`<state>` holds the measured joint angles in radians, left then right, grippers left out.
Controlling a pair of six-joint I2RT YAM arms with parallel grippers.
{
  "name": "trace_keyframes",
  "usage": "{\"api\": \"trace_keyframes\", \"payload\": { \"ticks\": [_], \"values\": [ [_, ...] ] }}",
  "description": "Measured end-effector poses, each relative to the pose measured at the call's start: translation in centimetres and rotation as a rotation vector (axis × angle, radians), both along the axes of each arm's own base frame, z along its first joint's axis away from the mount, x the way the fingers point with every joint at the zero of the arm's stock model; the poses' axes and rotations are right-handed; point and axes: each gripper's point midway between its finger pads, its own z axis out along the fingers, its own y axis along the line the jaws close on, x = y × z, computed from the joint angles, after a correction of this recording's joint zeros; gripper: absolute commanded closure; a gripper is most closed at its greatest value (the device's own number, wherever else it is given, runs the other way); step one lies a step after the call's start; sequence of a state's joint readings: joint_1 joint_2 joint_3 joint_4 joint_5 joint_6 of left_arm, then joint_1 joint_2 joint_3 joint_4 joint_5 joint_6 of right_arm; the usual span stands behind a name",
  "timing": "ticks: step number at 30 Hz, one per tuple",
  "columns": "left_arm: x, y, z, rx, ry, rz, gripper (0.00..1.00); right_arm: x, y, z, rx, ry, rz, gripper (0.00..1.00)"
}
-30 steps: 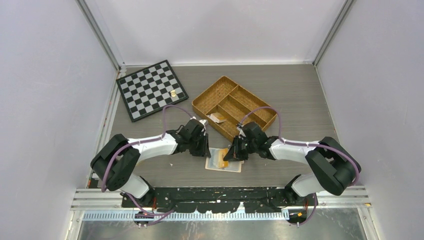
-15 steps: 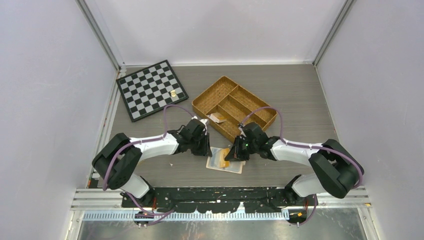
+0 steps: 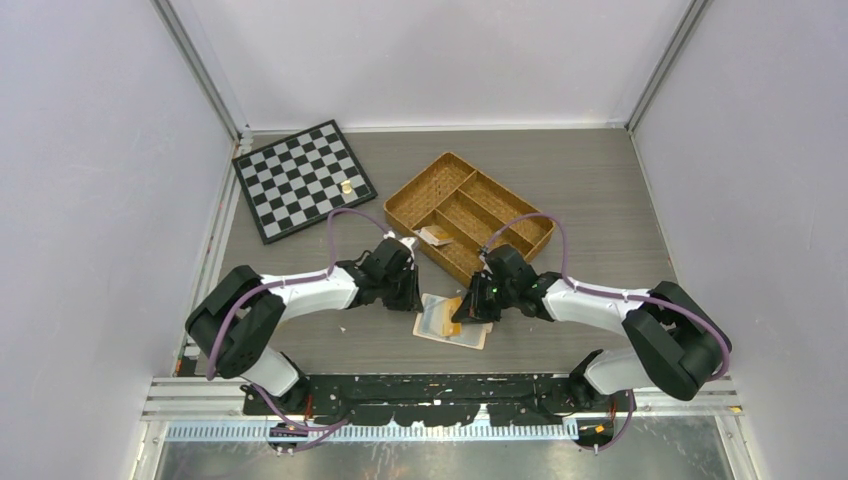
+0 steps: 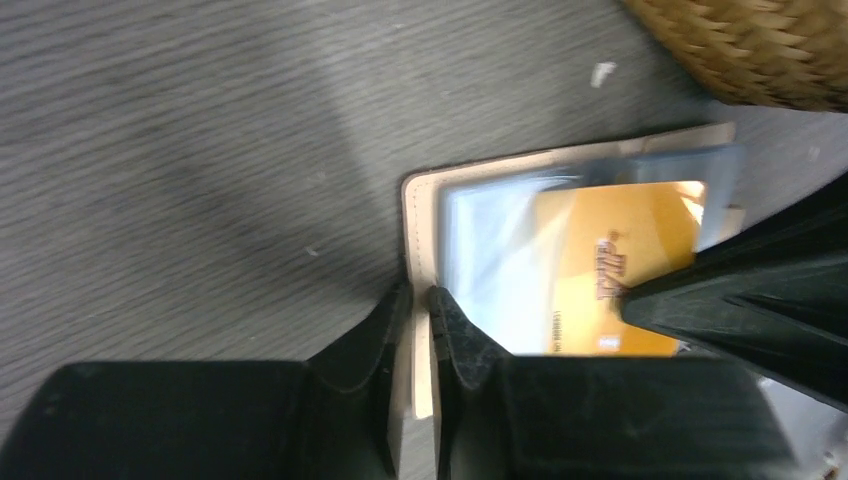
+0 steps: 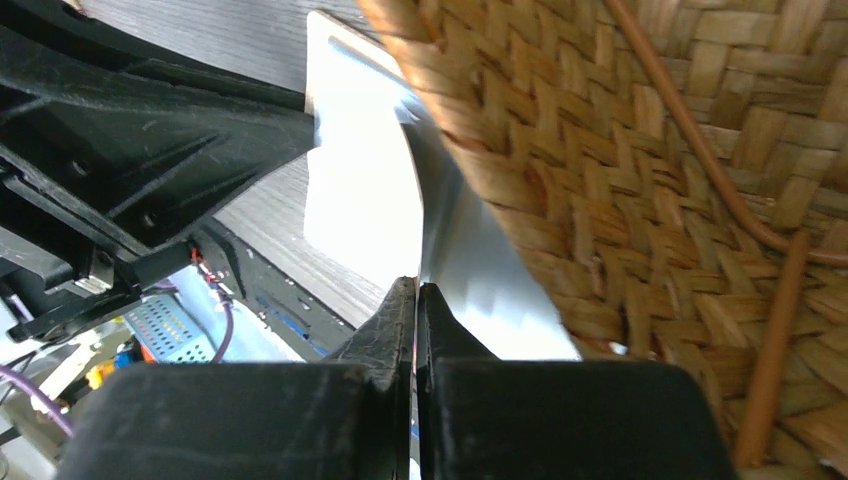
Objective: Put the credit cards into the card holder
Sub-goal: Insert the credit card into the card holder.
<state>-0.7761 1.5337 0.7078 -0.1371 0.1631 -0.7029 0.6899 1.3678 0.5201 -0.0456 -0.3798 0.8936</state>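
The left claw (image 4: 418, 295) has narrowed onto the holder (image 4: 420, 215) edge between its jaws; the right claw (image 5: 416, 290) clamps the orange card's edge, likely readying card (image 4: 610, 260) insertion.

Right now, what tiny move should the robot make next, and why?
Probably ease the orange card further into the card holder. It lies across the open holder's clear sleeves, seemingly not fully tucked; the left fingers pinch the holder's edge, steadying it, and the right fingers are shut on the orange card's edge.
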Motion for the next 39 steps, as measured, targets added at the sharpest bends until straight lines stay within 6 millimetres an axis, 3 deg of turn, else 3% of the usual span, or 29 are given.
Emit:
{"api": "trace_keyframes", "payload": {
  "ticks": [11,19,24,30,39],
  "values": [
    [0.1,0.3,-0.2,0.013,-0.015,0.006,1.00,0.1,0.4,-0.4,0.011,-0.015,-0.035,1.00],
    [0.1,0.3,-0.2,-0.011,-0.032,0.008,1.00,0.8,0.8,-0.3,0.026,-0.062,-0.071,0.65],
    [-0.2,0.5,-0.1,-0.010,-0.030,0.012,1.00,1.4,0.5,0.1,0.014,-0.094,-0.101,0.54],
    [-1.5,1.8,0.0,0.035,0.000,0.010,1.00,0.9,-0.5,-0.2,-0.030,-0.071,-0.122,0.53],
    [-2.5,2.9,-0.1,0.062,0.022,0.014,1.00,0.5,-0.3,-0.3,-0.040,-0.055,-0.127,0.56]
  ]
}}
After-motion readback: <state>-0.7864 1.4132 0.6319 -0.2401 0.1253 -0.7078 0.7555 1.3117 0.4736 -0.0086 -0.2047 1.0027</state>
